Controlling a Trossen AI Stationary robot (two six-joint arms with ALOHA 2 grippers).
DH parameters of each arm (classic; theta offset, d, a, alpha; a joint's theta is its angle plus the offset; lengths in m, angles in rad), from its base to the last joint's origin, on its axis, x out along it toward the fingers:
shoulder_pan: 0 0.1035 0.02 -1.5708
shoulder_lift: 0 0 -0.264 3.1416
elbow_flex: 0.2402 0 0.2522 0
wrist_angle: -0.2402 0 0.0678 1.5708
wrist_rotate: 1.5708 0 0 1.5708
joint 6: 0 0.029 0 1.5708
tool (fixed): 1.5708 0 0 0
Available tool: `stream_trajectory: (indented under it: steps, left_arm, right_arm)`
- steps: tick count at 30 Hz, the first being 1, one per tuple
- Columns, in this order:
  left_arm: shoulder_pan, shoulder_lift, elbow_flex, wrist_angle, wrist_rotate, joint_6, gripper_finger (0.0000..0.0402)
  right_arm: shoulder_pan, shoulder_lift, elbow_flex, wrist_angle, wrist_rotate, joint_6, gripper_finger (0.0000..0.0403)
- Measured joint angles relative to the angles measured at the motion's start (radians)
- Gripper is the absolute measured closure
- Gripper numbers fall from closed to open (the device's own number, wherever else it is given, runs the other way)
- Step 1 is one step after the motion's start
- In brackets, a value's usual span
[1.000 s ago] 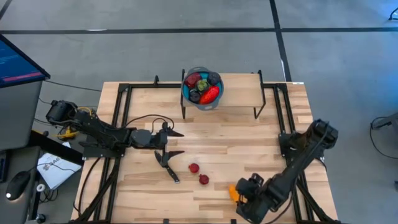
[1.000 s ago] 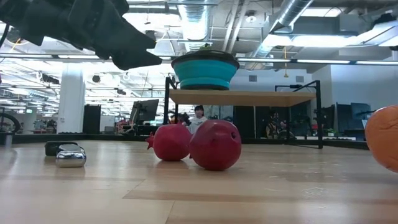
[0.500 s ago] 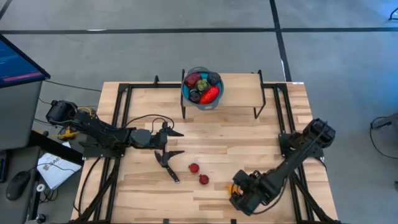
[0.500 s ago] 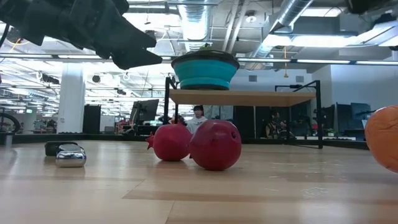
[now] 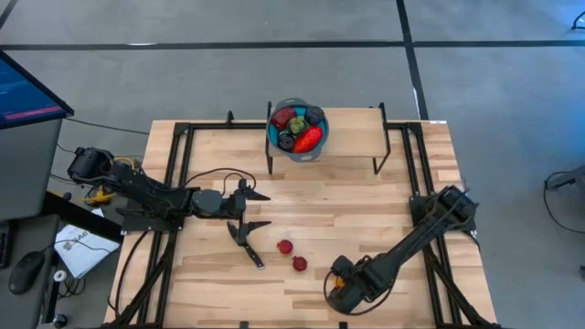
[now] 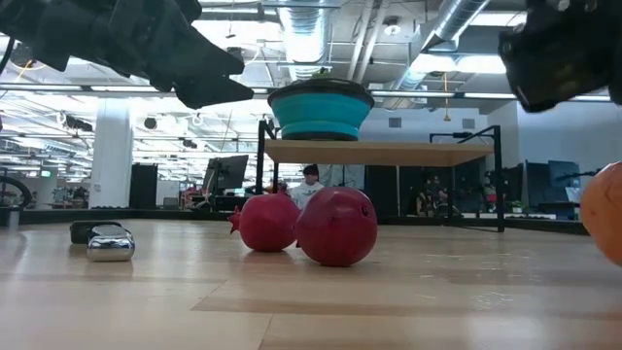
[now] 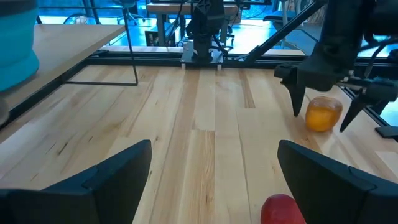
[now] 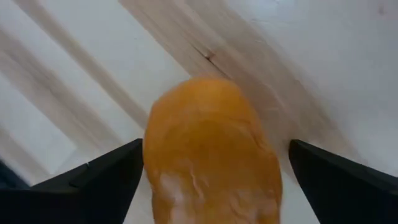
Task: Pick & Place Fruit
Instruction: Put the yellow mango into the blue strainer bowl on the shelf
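Left gripper (image 5: 259, 209) parked over the pale wooden table (image 5: 366, 210) at about 9 o'clock, jaws spread wide, nothing between them. Black-handled knife (image 5: 249, 245) lying flat just below it, toward 7 o'clock. Next over, two small dark red toy fruits (image 5: 285, 247) sitting close together near 6 o'clock of the table's middle, side by side and almost touching in the low view. Up at 12 o'clock, teal collapsible bowl (image 5: 279, 139) on the little raised wooden shelf (image 5: 352, 137), loaded with more toy produce: red-orange piece (image 5: 309, 139), pale green piece (image 5: 297, 124), a red one and a few dark purple-black ones (image 5: 315, 115). Then down around 5 o'clock, right gripper (image 5: 335, 286) low over the front edge of the table, pointed down at the orange toy fruit (image 8: 211, 155). Jaws apart, one finger on each side of the orange fruit, not pressed on it as far as the wrist view shows. Orange fruit resting on the table.
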Motion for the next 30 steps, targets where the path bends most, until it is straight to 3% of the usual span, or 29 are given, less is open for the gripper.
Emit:
stream_trajectory:
  steps: [12,18,21,25,30]
  left_arm:
    - [0.0,0.0,0.0,0.0,0.0,-0.003,0.006]
    - [0.0,0.0,0.0,0.0,0.0,-0.003,0.006]
    - [0.0,0.0,0.0,0.003,0.0,-0.003,0.006]
    - [0.0,0.0,-0.001,0.007,0.0,-0.012,0.006]
    - [-0.001,0.0,-0.001,0.008,0.0,-0.012,0.006]
  right_arm:
    - [0.016,0.015,-0.003,0.014,0.077,0.0,0.0148]
    - [0.011,-0.007,-0.001,0.094,0.231,-0.038,0.0212]
    - [-0.003,-0.047,-0.001,0.138,0.347,-0.104,0.0213]
    - [-0.052,-0.148,0.0,0.177,0.521,-0.256,0.0183]
    - [-0.168,-0.296,0.0,0.228,0.568,-0.547,0.018]
